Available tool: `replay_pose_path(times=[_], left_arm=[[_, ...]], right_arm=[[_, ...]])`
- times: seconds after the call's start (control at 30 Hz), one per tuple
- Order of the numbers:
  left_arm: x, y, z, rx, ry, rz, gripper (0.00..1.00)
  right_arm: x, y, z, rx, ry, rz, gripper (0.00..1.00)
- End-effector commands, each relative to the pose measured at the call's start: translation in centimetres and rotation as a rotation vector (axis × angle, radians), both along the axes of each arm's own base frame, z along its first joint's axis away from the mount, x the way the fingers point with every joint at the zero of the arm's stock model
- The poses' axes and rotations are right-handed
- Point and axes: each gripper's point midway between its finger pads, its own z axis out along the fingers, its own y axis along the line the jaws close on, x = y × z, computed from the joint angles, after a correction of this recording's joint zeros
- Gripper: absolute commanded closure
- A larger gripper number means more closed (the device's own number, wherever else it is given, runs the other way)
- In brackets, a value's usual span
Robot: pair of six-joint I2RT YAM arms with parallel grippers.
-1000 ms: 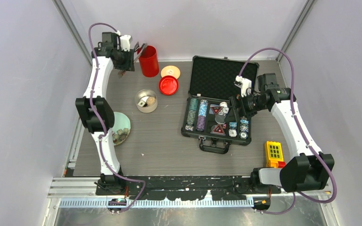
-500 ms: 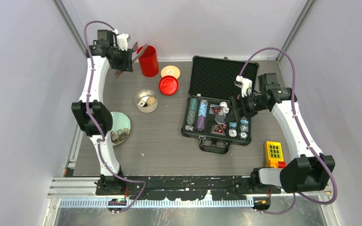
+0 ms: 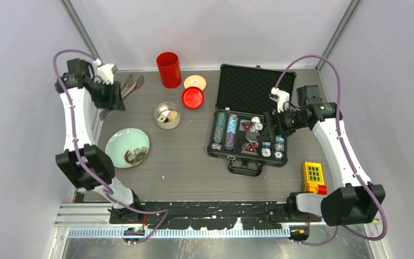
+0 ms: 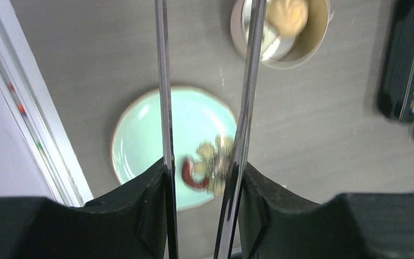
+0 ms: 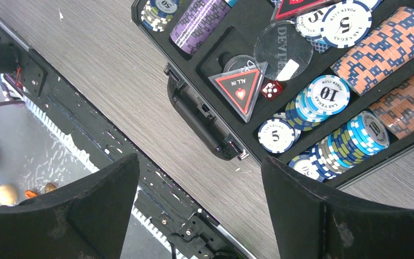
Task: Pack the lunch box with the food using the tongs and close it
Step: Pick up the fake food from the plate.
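My left gripper is shut on the tongs at the table's back left, their tips pointing toward the red cup. In the left wrist view the two silver tong arms run up between my fingers. Below them lies the pale green plate with the food, an orange curved piece among blurred bits. The lunch box, a round steel tin, stands open with a beige lump inside. Its cream-tan lid lies flat further back. My right gripper hangs open over the poker case.
A red cup stands at the back, a red round lid next to the tin. The open black poker chip case fills the right middle; its handle faces the near edge. A yellow block sits near right.
My left arm has swung away from the red cup to the left, taking the tongs with it. The plate now shows whole. The right arm has hardly moved.
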Motion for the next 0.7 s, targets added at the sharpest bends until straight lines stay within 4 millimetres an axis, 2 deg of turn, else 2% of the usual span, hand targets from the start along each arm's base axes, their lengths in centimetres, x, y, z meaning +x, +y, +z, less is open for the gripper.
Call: replay_pose_path(times=[0.0,0.13,0.3,0.43,0.67], left_arm=[[-7.0,0.4,-0.1,-0.014,0.035,-0.063,0.55],[-12.0,0.9,-2.3,0.006,0.106,-0.082,0.55],[-16.3,1.8,-3.8,0.012,0.156,-0.088,0.53],[-18.6,3.2,-5.2,0.005,0.201,-0.076,0.55],[-21.1,5.3,-7.0,0.084,0.278,-0.086,0.57]], right_arm=[[-0.1,0.2,1.8,0.025,-0.057,0.005,0.12],[-0.2,0.4,1.6,0.032,-0.049,0.006,0.12],[-0.3,0.5,1.8,0.042,-0.049,0.005,0.12],[-0.3,0.5,1.8,0.040,-0.054,0.008,0.12],[-0.4,0.4,1.3,0.027,-0.047,0.026,0.12]])
